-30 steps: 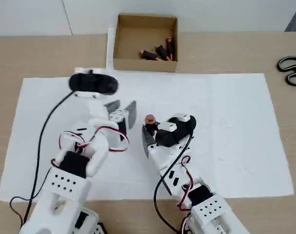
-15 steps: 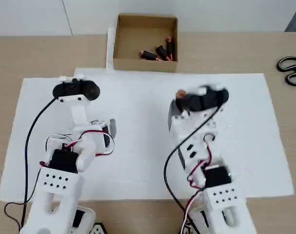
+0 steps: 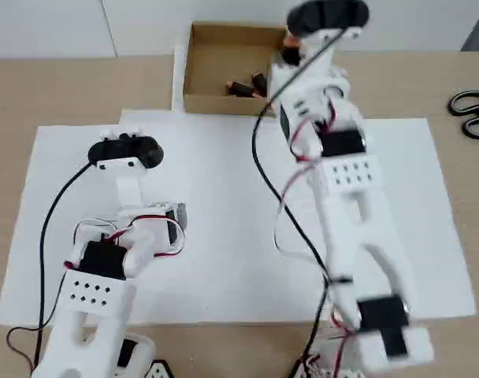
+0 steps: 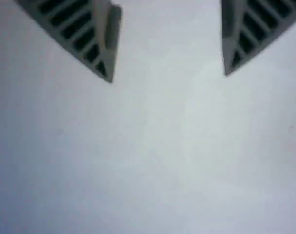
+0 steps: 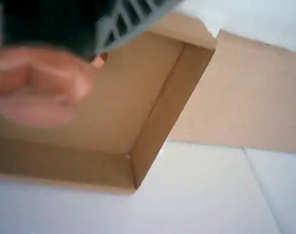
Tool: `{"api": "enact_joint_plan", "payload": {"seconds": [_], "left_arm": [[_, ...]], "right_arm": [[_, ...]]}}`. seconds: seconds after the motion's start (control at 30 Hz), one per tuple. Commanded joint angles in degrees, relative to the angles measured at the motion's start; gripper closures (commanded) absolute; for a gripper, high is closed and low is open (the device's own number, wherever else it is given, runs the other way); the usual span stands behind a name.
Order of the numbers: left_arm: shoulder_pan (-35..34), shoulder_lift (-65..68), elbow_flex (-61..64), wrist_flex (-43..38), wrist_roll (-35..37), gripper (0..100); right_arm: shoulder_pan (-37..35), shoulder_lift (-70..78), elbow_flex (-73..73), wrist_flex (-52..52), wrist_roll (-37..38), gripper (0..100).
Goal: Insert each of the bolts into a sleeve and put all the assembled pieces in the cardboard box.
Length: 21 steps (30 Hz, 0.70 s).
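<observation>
Brown box (image 3: 216,61), copper bolt (image 5: 37,84), white sheet (image 3: 232,236)

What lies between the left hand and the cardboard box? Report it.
Bare white sheet spans the stretch from the left hand to the front wall of the cardboard box, as the high view shows.

Light wood table (image 3: 58,87), white paper sheet (image 3: 232,236) over its middle. White wall (image 3: 82,24) at 12 o'clock. Scissors (image 3: 472,113) at 2 o'clock, on bare wood.
</observation>
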Motion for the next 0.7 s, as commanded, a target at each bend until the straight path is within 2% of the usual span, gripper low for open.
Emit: {"api": "enact_joint_plan", "payload": {"seconds": [0.0, 0.4, 0.67], "left_arm": [[-0.53, -1.41, -2.33, 0.09, -0.09, 86], [-0.53, -1.41, -1.98, 0.00, -0.09, 86], [-0.53, -1.32, -1.89, 0.00, -0.09, 86]], "right_arm": [[0.22, 15.60, -20.48, 0.13, -0.26, 99.5], [-0.84, 60.62, -65.05, 0.22, -0.18, 99.5], [0.04, 73.54, -76.84, 0.22, 3.43, 99.5]]}}
